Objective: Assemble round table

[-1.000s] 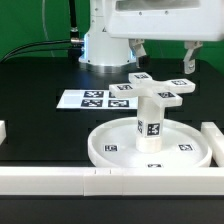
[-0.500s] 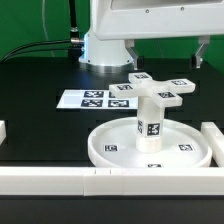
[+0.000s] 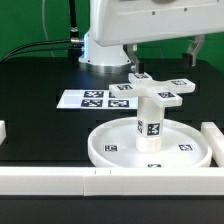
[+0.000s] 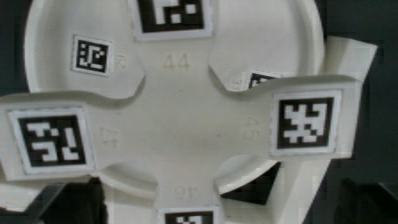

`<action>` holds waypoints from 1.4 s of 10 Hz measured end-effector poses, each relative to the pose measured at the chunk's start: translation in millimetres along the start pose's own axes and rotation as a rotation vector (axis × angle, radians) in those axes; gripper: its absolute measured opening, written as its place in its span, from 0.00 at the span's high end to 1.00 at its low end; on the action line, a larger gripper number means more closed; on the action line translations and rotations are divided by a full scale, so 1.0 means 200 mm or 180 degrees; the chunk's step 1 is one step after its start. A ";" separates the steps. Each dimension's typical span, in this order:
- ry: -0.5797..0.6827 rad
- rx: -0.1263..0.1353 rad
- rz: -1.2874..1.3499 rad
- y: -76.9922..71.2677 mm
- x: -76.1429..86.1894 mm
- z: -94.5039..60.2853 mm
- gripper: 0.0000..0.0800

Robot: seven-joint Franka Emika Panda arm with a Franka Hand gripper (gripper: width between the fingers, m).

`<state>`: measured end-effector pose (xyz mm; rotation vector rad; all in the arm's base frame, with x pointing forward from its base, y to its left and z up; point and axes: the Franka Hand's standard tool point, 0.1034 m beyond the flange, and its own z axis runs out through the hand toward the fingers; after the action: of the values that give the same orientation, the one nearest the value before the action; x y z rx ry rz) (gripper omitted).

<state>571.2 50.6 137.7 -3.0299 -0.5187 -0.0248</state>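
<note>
White plastic parts stacked, foot waiting for seating

White disc [image 3: 150, 143] low and centre-right in the exterior view, post [image 3: 150, 120] upright at its middle, cross-shaped foot [image 3: 160, 90] on the post top. Gripper [image 3: 165, 52] above the foot at upper right, fingers spread wide, holding nothing. Seen from the wrist: foot [image 4: 178, 110] filling the frame, disc rim [image 4: 347, 70] behind. Likely next: descend straight over one of the foot's arms, close evenly across that arm, keep the post vertical. Marker board [image 3: 95, 99] at left centre, clear of the work.
</note>
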 end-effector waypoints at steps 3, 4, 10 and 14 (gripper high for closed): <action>0.0002 -0.0022 -0.0685 0.02 0.00 0.00 0.19; -0.0005 -0.0037 -0.1082 0.03 0.00 0.02 0.19; -0.0032 -0.0098 -0.2216 0.06 -0.02 0.03 0.19; -0.0048 -0.0119 -0.2217 0.07 -0.03 0.09 0.19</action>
<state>570.7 37.5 118.6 -2.7129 -1.5449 -0.0464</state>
